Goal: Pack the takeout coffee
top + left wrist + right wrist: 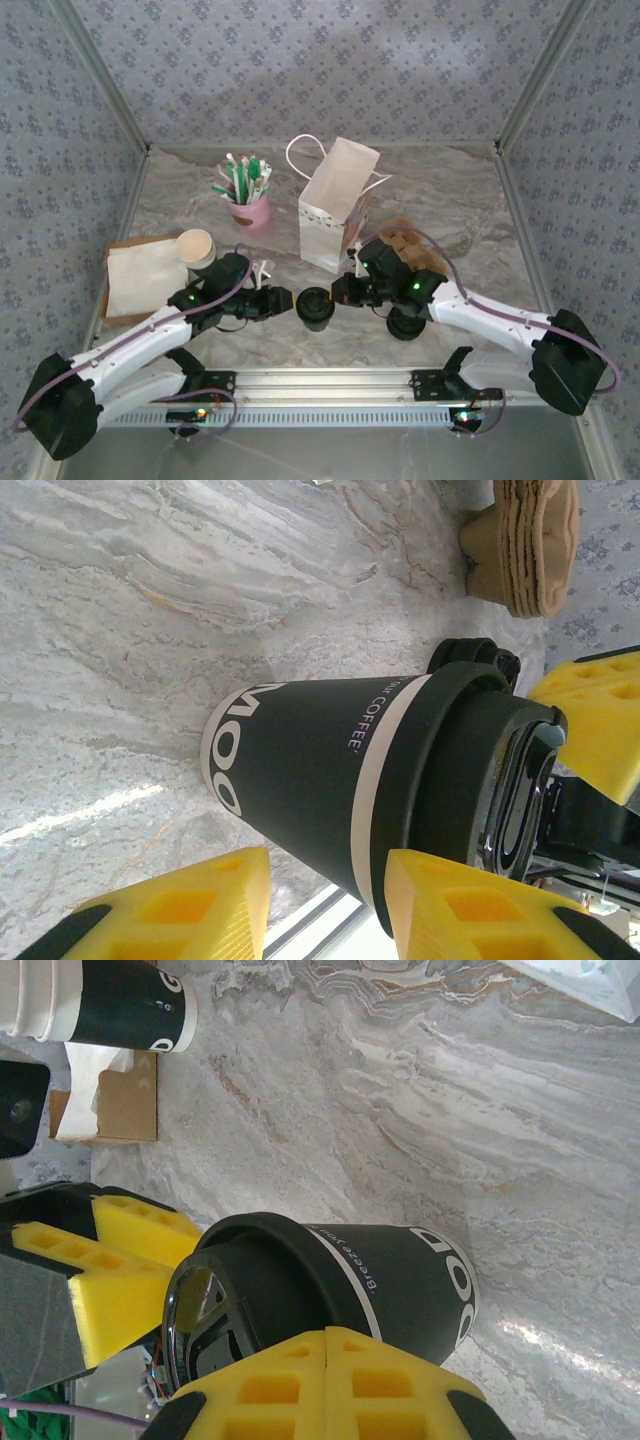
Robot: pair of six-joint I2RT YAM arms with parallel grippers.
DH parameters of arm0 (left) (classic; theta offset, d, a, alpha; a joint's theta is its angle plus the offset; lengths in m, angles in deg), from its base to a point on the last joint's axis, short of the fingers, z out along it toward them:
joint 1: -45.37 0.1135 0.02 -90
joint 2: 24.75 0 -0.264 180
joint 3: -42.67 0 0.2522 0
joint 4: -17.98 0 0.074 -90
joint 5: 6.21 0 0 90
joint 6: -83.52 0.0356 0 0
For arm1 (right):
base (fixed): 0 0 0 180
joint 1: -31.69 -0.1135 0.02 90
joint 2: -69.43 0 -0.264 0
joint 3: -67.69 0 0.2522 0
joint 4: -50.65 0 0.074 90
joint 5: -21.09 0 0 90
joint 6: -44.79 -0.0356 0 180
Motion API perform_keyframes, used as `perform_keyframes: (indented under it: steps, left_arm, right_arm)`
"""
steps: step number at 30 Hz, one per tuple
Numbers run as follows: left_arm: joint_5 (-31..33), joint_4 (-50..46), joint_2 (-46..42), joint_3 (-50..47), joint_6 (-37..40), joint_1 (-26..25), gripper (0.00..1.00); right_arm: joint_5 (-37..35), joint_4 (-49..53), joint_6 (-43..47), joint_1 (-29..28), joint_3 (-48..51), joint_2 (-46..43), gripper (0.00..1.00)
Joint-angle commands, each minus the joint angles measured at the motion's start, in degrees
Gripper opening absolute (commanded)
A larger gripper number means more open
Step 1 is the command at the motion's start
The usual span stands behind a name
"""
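The left tool [283, 302] rested against the takeout coffee [316, 307] while the right tool [343, 291], pressed together, pushed its lid.

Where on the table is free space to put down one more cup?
Bare marble lies at the far right, between the white paper bag and the right wall, and behind the pink straw holder. The near centre is crowded: both arms meet at the takeout coffee, with napkins on the left.

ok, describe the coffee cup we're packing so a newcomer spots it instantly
Start at the white paper bag mid-table, then come toward the arms. The coffee cup stands between the two grippers. It alone has a black lid on; the cup stack to the left is lidless.
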Motion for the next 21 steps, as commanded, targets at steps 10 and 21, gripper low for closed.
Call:
perform_keyframes:
  steps: [10, 21]
  left_arm:
    - [2.3, -2.7, -2.3, 0.6, 0.4, -1.0, 0.37]
    - [2.1, -3.3, -3.1, 1.4, 0.2, -1.0, 0.39]
  right_arm:
    - [-2.2, 7.1, 0.2, -1.2, -1.8, -4.1, 0.00]
    - [-2.7, 7.7, -1.4, -4.2, -0.1, -7.1, 0.00]
